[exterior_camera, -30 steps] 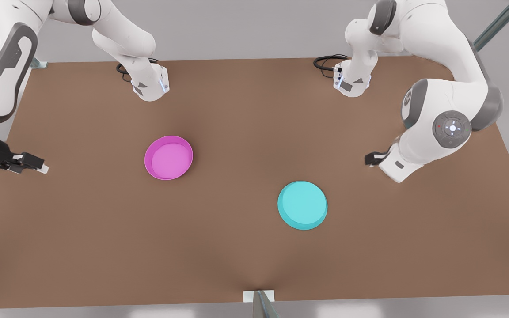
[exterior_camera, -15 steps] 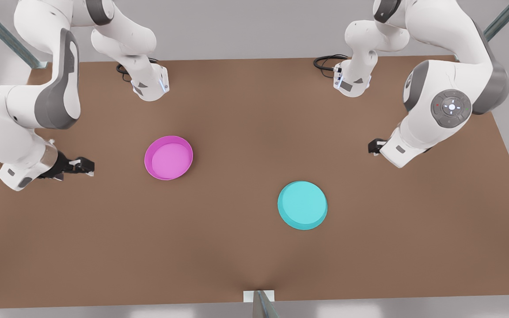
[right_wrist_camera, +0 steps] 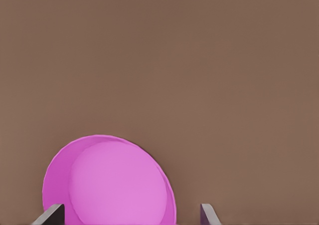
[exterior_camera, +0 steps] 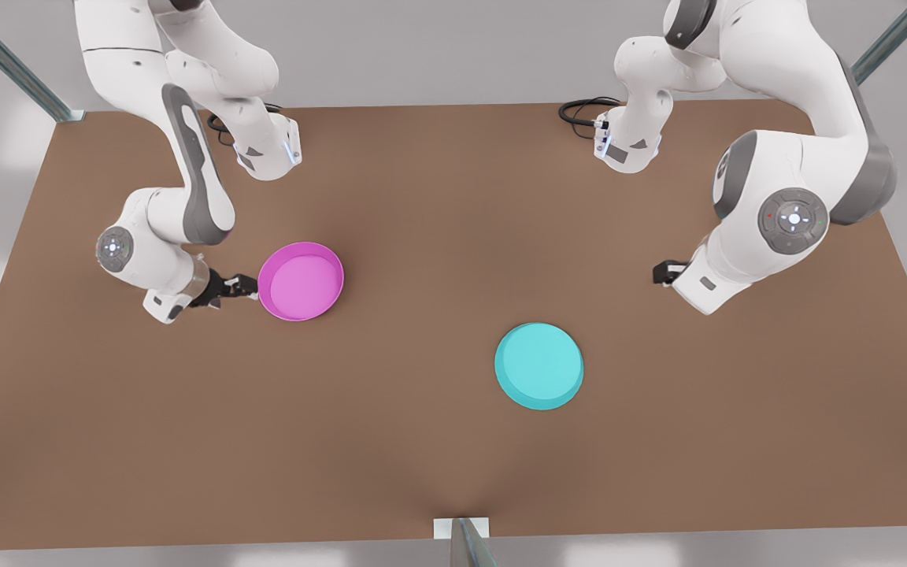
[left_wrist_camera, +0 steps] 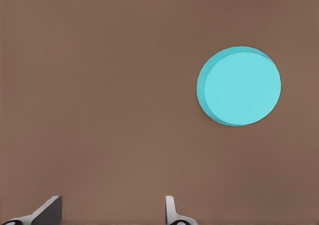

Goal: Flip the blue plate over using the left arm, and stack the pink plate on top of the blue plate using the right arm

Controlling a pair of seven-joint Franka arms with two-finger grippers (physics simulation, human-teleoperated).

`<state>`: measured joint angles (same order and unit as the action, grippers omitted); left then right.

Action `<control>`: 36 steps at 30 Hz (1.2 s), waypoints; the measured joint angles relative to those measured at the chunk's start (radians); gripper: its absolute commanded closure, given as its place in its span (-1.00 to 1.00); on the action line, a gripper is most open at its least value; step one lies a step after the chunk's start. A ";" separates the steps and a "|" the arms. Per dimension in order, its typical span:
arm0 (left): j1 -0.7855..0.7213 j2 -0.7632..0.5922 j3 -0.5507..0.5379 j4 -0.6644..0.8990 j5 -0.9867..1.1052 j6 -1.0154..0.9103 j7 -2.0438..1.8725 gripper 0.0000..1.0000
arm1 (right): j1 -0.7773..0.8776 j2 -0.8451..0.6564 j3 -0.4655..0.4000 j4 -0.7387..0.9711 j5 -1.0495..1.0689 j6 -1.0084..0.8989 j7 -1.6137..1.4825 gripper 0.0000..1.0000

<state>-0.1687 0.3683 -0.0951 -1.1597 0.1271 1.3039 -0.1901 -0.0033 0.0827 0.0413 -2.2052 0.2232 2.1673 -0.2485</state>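
The blue plate (exterior_camera: 538,365) lies on the brown table (exterior_camera: 438,457) at the front view's right of centre, showing a flat plain face; the same blue plate (left_wrist_camera: 239,86) appears in the left wrist view. My left gripper (exterior_camera: 662,273) hovers open, well apart from it, with its fingertips (left_wrist_camera: 50,209) spread and nothing between them. The pink plate (exterior_camera: 301,280) sits rim-up to the front view's left. My right gripper (exterior_camera: 246,285) is open right beside its rim, and the pink plate (right_wrist_camera: 109,182) lies just ahead of its spread fingertips (right_wrist_camera: 54,212).
Both arm bases (exterior_camera: 268,153) (exterior_camera: 627,150) stand at the table's far edge, each with a black cable (exterior_camera: 579,110). A metal post (exterior_camera: 465,543) rises at the near edge. Bare tabletop separates the two plates.
My right arm swung in from the table's edge at the front view's left until its gripper reached the pink plate's rim. My left arm shifted only slightly. Neither plate moved.
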 measured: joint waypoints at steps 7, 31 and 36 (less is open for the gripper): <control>0.000 0.005 0.002 0.000 0.002 0.003 0.000 -1.00 | -0.058 0.136 -0.001 -0.070 0.245 0.141 -0.349 -1.00; 0.000 0.031 0.002 0.000 0.029 0.008 -0.019 -1.00 | -0.046 0.200 -0.001 -0.219 0.249 0.299 -0.552 -0.62; 0.000 0.041 0.002 0.006 0.029 0.009 -0.019 -1.00 | -0.043 0.220 0.000 -0.219 0.254 0.317 -0.552 -0.27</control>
<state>-0.1687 0.4094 -0.0936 -1.1537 0.1564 1.3131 -0.2086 -0.0463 0.3022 0.0414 -2.4237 0.4770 2.4845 -0.8007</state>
